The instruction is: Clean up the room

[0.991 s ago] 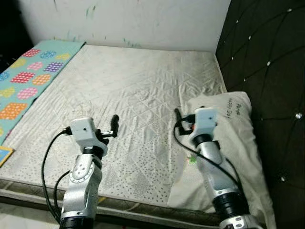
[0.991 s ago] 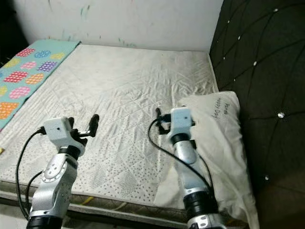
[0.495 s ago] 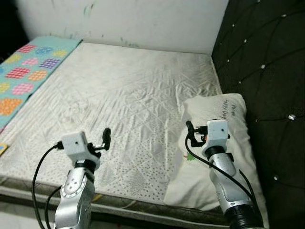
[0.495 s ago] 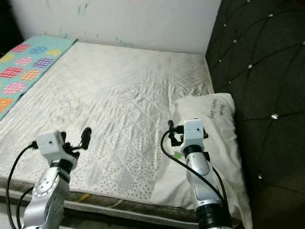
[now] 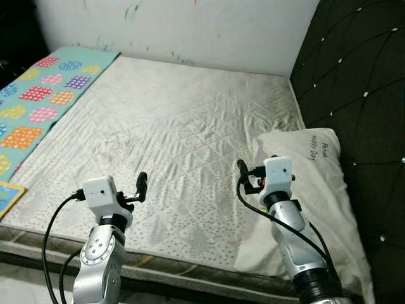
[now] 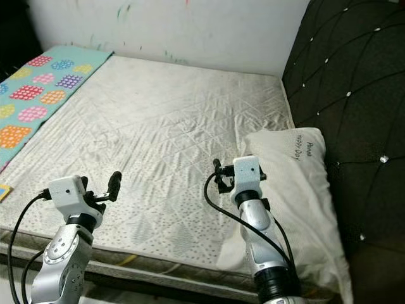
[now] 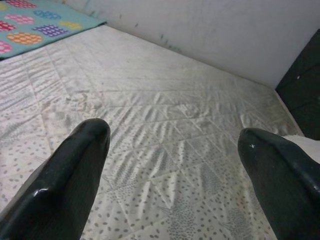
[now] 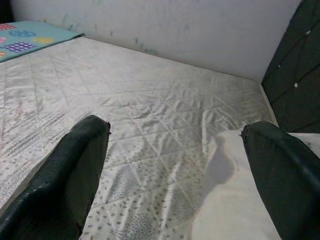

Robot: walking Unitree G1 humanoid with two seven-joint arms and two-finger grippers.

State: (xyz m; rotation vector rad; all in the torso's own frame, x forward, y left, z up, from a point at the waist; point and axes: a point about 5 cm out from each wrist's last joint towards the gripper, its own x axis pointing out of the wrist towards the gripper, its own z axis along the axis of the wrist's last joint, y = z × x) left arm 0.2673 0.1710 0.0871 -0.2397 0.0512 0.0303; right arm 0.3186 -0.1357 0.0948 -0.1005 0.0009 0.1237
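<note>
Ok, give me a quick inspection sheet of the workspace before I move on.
Surface: bare quilted mattress, creased, dull marks near the far edge.
Job's things: white pillow against the headboard side; patterned blanket along the robot's left edge.
Clutter: corner of a blue and yellow item at the near left edge, cannot tell what.
Grippers: left gripper open, holding nothing, above the near mattress; right gripper open, holding nothing, beside the pillow's inner edge.
Cables: black cables loop from both wrists, clear of the bedding.
Surroundings: marked white wall; black tufted headboard.
</note>
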